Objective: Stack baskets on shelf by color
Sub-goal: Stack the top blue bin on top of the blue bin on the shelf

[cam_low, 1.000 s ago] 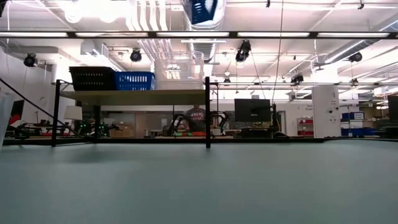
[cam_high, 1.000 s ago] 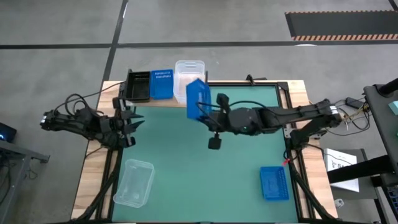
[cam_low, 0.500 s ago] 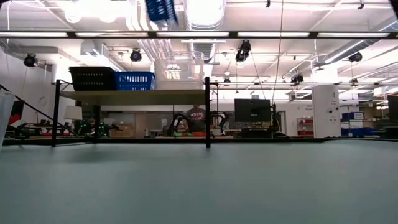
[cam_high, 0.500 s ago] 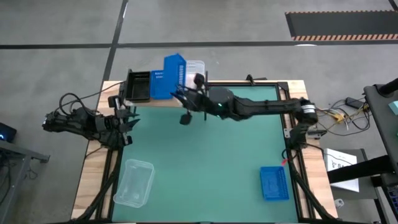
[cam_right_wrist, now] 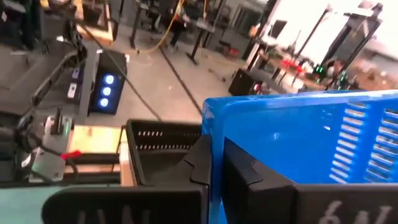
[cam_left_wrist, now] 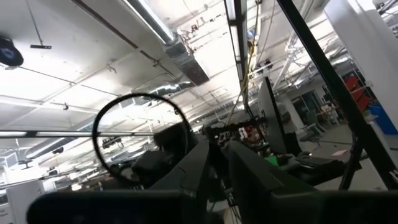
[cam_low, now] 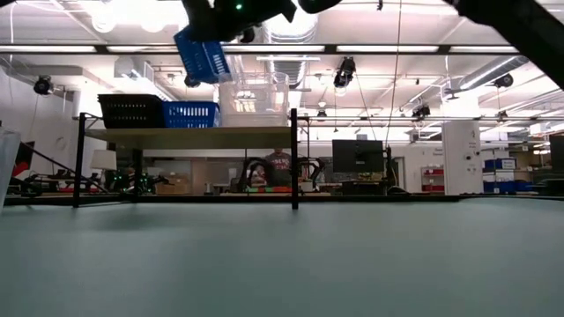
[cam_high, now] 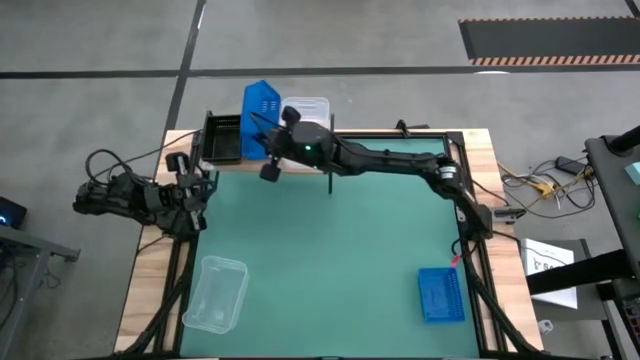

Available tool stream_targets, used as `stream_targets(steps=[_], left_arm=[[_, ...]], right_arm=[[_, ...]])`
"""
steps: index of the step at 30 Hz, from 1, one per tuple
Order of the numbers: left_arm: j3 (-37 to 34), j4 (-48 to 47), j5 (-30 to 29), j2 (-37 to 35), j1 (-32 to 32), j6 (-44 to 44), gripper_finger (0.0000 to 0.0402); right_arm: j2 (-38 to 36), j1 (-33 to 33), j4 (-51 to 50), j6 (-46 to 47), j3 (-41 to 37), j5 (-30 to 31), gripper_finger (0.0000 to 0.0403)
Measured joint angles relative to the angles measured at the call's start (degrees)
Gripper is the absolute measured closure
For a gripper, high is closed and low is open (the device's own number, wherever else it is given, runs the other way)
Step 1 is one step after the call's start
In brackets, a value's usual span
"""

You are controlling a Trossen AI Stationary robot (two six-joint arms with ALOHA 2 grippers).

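Blue basket (cam_high: pixel 259 103) held tilted in the air above the shelf (cam_high: pixel 290 163), over the spot where another blue basket (cam_low: pixel 190 114) already sits; right gripper (cam_high: pixel 272 140) has its fingers clenched on the carried basket's rim, arm stretched diagonally across the desk (cam_high: pixel 330 260) from the right side. Low view shows what the overhead hides: the carried basket (cam_low: pixel 202 55) hangs well above the shelf row, clear air between it and the seated blue basket, and the shelf board stands on thin black legs with open space beneath. Right wrist view alone shows the grip close up: a dark finger (cam_right_wrist: pixel 249 177) pressed against the blue wall, with the black basket (cam_right_wrist: pixel 163 149) lying beyond, its interior bare as far as seen. Shelf row, in the low view: black basket (cam_low: pixel 129 110) at one end, blue in the middle, clear basket (cam_low: pixel 254 104) at the other end beside the frame post. Overhead shows the shelf along the far desk edge. Another clear basket (cam_high: pixel 215 293) lies near the front left corner, nothing visible inside; a third blue basket (cam_high: pixel 440 294) lies near the front right edge. Wide bare green mat between them. Left gripper (cam_high: pixel 195 190) waits at the left desk edge, holding nothing; its fingers stand nearly shut. Left wrist view looks up at ceiling lights, with lab equipment and floor to the right.
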Motion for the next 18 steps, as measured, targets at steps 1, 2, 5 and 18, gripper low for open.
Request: stream_targets(steps=[1, 2, 5, 18], left_arm=[[-0.2, -0.1, 0.0, -0.5, 0.0, 0.0, 0.0356], [-0.3, -0.1, 0.0, -0.9, 0.0, 0.0, 0.0356], [-0.4, -0.1, -0.1, -1.8, 0.0, 0.0, 0.0356], [-1.0, 0.3, -0.2, -2.4, 0.0, 0.0, 0.0356]], right_arm=[[1.0, -0.2, -1.7, 0.5, 1.7, 0.0, 0.0394], [2.0, -0.5, -3.6, 1.1, 3.3, 0.0, 0.0394], [4.1, -1.0, -8.0, 1.4, 7.7, 0.2, 0.0394], [5.7, -1.4, -14.1, 2.7, 11.6, 0.4, 0.0338]])
